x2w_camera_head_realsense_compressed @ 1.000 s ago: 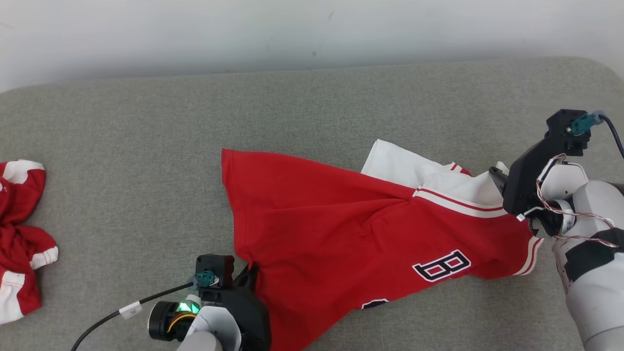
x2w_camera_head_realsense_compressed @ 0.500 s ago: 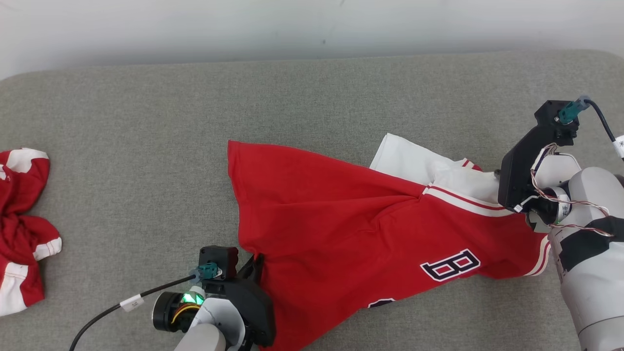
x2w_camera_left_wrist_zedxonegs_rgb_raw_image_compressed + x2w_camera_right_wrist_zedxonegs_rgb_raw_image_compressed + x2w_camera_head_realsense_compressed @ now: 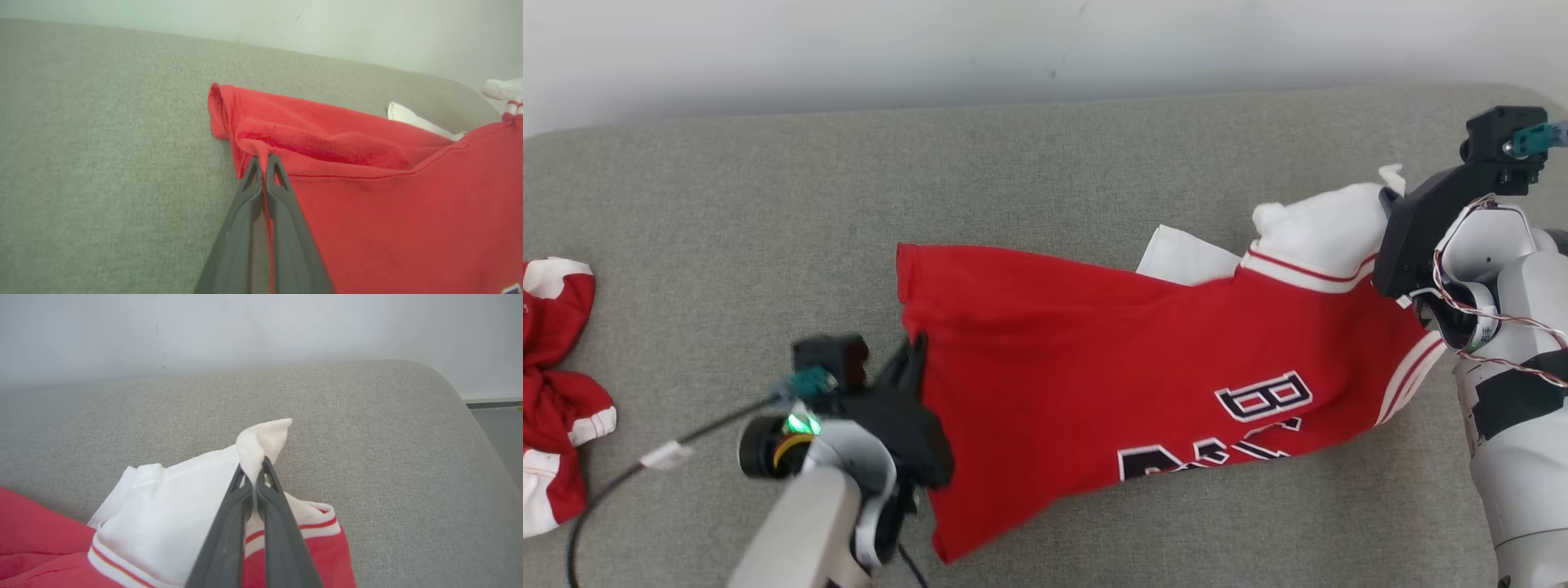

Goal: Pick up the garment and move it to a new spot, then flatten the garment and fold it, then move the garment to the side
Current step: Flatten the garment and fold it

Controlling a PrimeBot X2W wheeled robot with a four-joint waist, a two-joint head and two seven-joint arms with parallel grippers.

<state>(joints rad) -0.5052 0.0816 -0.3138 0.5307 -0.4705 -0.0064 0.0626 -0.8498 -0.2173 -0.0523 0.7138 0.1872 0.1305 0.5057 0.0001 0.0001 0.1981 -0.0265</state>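
Since a second ago the left gripper (image 3: 263,161) has carried its edge of cloth farther from the robot, and the right gripper (image 3: 254,467) has closed on the white sleeve (image 3: 184,498) and lifted it, so more black lettering (image 3: 1262,396) shows.

On the grey cushion (image 3: 768,204) the red jersey (image 3: 1094,351) lies right of centre, stretched between the two grippers and raised at both ends. A second red-and-white garment (image 3: 556,392) sits crumpled at the far left, well apart. The left gripper is clamped on the red hem (image 3: 253,143); the right pinches a peak of the sleeve.

This looks like the pick-up-and-move step. Next, I judge, both arms must travel together, keeping the cloth taut, then lower it flat.

The head view gives the whole spread. The wrist views make plain the cloth nipped between each pair of fingers, which the head view hides behind the wrists. The left one also shows the hem's far corner rolled under.
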